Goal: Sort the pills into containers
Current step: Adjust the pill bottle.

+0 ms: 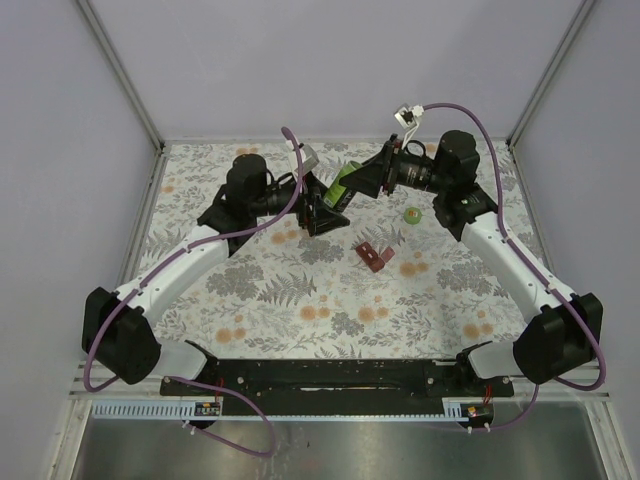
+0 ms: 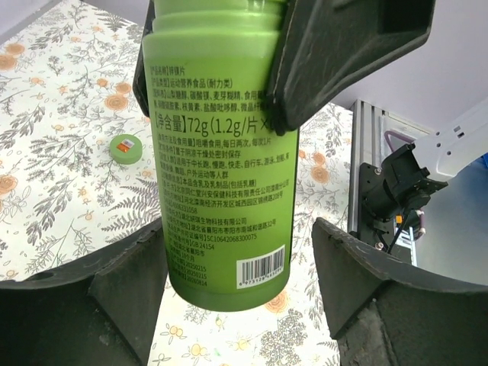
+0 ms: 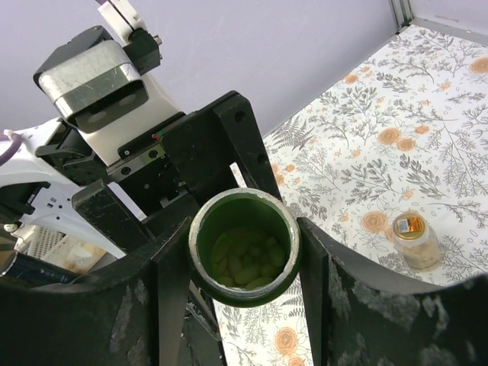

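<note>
Bottle (image 1: pixel 343 183) is in the air over the far middle of the cloth (image 1: pixel 260 290), tilted, with the cap (image 1: pixel 411 214) off and lying on the cloth on the right arm's side. Right gripper (image 1: pixel 360 182) is clamped on it near the neck. The mouth is open and there's a bunch of pills (image 3: pixel 244 259) inside. Left gripper (image 2: pixel 236 252) straddles the base, jaws spread, with a gap on at least one side, so it's not gripping.

Reads as a handoff: right owns the bottle. Box (image 1: pixel 372 257) sits on the cloth nearer the bases; can't tell its lids from here. Small bottle (image 3: pixel 415 238) stands apart on the cloth.

Next, my guess: left closes on the bottle, then right lets go of it. With an open mouth it's easy to dump too many.
</note>
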`<state>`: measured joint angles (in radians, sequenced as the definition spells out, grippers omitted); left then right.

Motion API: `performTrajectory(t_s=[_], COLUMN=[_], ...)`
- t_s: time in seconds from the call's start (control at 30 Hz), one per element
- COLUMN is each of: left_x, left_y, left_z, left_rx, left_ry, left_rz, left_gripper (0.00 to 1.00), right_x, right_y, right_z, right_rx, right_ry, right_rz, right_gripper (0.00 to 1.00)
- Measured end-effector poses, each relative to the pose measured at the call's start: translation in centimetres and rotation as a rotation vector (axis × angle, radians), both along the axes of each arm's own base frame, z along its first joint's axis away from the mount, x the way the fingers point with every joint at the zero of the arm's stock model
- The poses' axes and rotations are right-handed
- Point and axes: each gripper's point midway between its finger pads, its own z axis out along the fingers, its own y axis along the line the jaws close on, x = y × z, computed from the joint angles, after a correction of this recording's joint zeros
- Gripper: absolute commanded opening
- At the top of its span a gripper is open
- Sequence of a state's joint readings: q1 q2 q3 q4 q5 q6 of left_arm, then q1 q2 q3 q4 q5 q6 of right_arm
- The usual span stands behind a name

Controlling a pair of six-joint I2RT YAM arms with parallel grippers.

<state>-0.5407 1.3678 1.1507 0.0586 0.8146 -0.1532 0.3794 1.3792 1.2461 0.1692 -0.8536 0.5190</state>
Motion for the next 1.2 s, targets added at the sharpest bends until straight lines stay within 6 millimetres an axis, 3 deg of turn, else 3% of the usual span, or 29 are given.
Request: performTrajectory(t_s=[0.27, 0.5, 0.87, 1.07, 1.2], left_x=[0.1, 0.3, 0.5, 0.6, 0.6], left_y=[-0.2, -0.3, -0.3, -0.5, -0.5], left_z=[0.8, 1.4, 1.5, 1.5, 1.6], left_rx=[-0.034, -0.056, -0.075, -0.085, -0.092], left_ry=[-0.004, -0.001, 0.002, 0.017, 0.021], left_rz=[0.004, 0.011, 0.019, 0.019, 0.019], left_gripper=[0.75, 0.58, 0.59, 0.53, 0.61], right_x=[0.0, -0.2, -0.2, -0.1, -0.1], right_y=[0.0, -0.1, -0.1, -0.1, -0.1], right_z=[0.3, 0.3, 0.4, 0.5, 0.5], right_rx=[0.013, 0.019, 0.028, 0.034, 0.035], right_ry=[-0.003, 0.003, 0.000, -0.003, -0.002], right_rz=[-0.003, -0.002, -0.004, -0.007, -0.008], right_gripper=[0.02, 0.02, 0.02, 0.02, 0.02])
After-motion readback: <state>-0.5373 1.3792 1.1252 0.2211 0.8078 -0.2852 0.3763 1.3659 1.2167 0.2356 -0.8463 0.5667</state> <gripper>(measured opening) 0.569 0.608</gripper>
